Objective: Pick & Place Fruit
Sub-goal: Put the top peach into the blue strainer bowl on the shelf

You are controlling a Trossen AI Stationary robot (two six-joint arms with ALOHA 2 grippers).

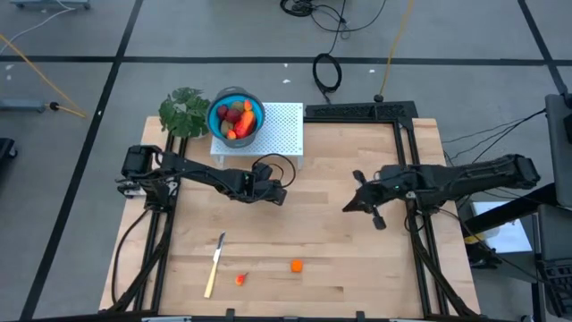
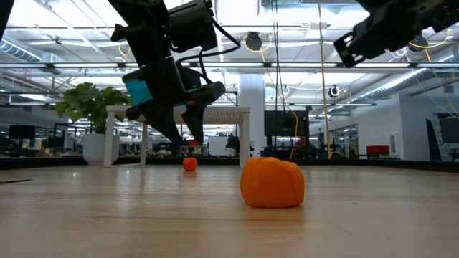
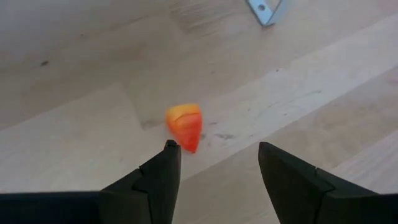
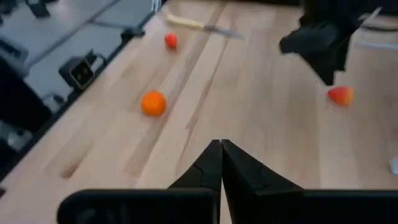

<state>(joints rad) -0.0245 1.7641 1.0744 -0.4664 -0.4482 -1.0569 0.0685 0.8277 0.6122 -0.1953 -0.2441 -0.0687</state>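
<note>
1. We see the left gripper (image 1: 279,194) above the middle of the table (image 1: 357,277), in front of the white stand (image 1: 284,130). Its fingers (image 3: 163,177) are apart and hold nothing.
2. In the left wrist view, a small red-orange piece of fruit (image 3: 185,126) lies on the wood just beyond the open fingers. It does not touch them.
3. The right gripper (image 1: 350,207) hangs over the right half of the table. Its fingers (image 4: 219,163) are pressed together and empty.
4. Two more pieces lie near the front edge of the table: a round orange one (image 1: 296,265) and a smaller red-orange one (image 1: 240,279). They are apart from each other.
5. The knife (image 1: 214,264) with the pale handle lies just to the left of the smaller piece.
6. A blue bowl (image 1: 236,97) stands on the white stand at the back, and it already contains several fruit pieces (image 1: 236,119) in red, orange and olive colours.
7. A green plant (image 1: 183,112) stands beside the bowl, on its left.
</note>
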